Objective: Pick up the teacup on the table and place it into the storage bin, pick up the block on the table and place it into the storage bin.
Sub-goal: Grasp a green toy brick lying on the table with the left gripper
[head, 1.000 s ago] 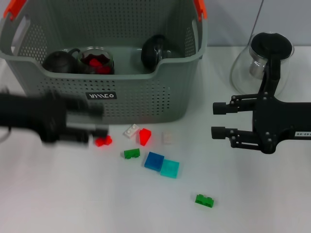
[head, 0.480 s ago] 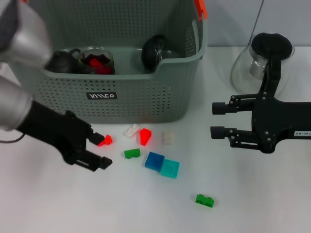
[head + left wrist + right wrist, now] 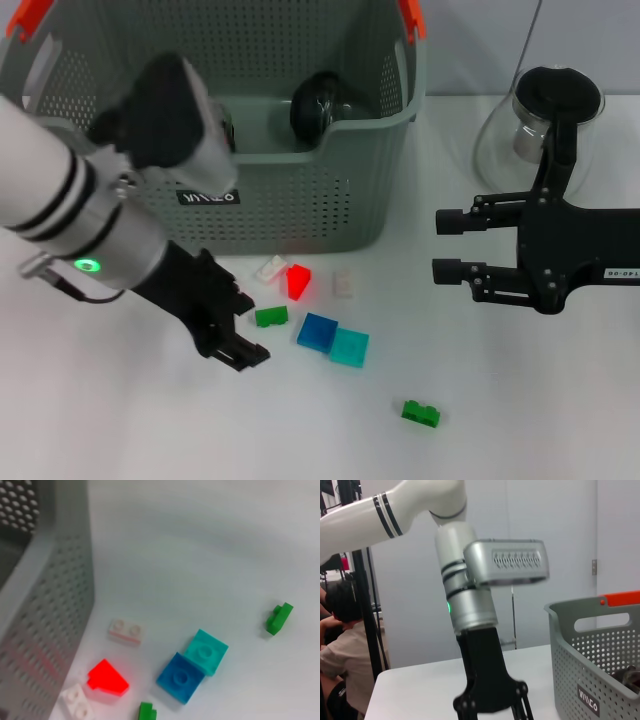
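My left gripper (image 3: pixel 243 326) is open and low over the table, right beside a small green block (image 3: pixel 270 316) in front of the storage bin (image 3: pixel 300 210). More blocks lie around it: white (image 3: pixel 270 269), red (image 3: pixel 298 281), cream (image 3: pixel 344 285), blue (image 3: pixel 318 332), teal (image 3: pixel 350 347) and another green (image 3: pixel 421 412). The left wrist view shows the red block (image 3: pixel 107 677), the blue block (image 3: pixel 181 677) and the teal block (image 3: pixel 206 651) beside the bin wall (image 3: pixel 55 620). A dark teacup (image 3: pixel 320 105) lies inside the bin. No teacup shows on the table. My right gripper (image 3: pixel 452 246) is open and empty at the right.
A glass teapot (image 3: pixel 540 120) with a black lid stands at the back right, just behind the right arm. The left arm covers the bin's left half. In the right wrist view the left arm (image 3: pixel 470 605) stands beside the bin (image 3: pixel 595 665).
The left arm swung right and toward the front, so its gripper now sits beside the green block and covers the spot where a small red block lay. The right arm stayed still.
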`<state>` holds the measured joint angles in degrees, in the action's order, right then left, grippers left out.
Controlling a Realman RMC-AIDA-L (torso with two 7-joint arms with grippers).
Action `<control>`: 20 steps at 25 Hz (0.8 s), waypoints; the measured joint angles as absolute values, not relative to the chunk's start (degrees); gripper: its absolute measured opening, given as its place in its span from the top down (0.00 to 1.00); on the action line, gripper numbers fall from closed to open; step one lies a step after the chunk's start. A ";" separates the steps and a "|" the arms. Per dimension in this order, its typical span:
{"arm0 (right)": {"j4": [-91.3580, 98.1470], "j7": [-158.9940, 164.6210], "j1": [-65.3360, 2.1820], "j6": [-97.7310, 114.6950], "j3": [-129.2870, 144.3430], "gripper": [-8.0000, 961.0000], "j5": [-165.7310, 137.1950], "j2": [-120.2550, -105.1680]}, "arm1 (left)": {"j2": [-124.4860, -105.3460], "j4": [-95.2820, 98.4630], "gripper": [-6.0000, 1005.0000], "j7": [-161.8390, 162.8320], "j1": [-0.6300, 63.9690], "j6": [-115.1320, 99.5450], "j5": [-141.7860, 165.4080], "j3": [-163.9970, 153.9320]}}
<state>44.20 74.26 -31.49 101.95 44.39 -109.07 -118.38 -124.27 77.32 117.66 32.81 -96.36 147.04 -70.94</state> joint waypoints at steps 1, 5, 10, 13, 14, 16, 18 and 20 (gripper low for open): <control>44.20 74.26 -31.49 101.95 44.38 0.44 -109.08 -118.39 | -124.29 76.57 0.37 117.67 33.02 -95.54 147.05 -71.64; 44.38 74.55 -31.49 101.95 44.38 0.44 -109.10 -118.38 | -124.36 72.65 0.37 117.86 34.26 -90.12 147.04 -74.94; 44.48 74.79 -31.47 101.89 44.38 0.44 -109.14 -118.39 | -124.40 68.88 0.37 118.01 35.05 -83.35 147.04 -77.06; 44.48 74.80 -31.50 101.86 44.38 0.44 -109.10 -118.39 | -124.42 66.95 0.37 118.02 35.69 -81.54 147.10 -77.50; 44.48 74.79 -31.55 101.86 44.38 0.44 -109.06 -118.39 | -124.42 66.30 0.37 118.08 35.96 -81.15 147.19 -77.65; 44.48 74.80 -31.59 101.86 44.39 0.44 -109.05 -118.39 | -124.36 64.98 0.37 118.19 36.55 -80.30 147.56 -77.71; 44.48 74.80 -31.62 101.86 44.38 0.44 -109.06 -118.39 | -124.31 64.31 0.38 118.22 36.79 -79.83 147.69 -77.71; 44.48 74.79 -31.63 101.86 44.38 0.44 -109.07 -118.39 | -124.17 62.61 0.38 118.27 37.25 -78.03 147.92 -77.74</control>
<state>44.48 74.79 -31.63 101.86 44.38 -109.07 -118.39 -124.17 62.61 118.27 37.25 -78.03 147.92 -77.74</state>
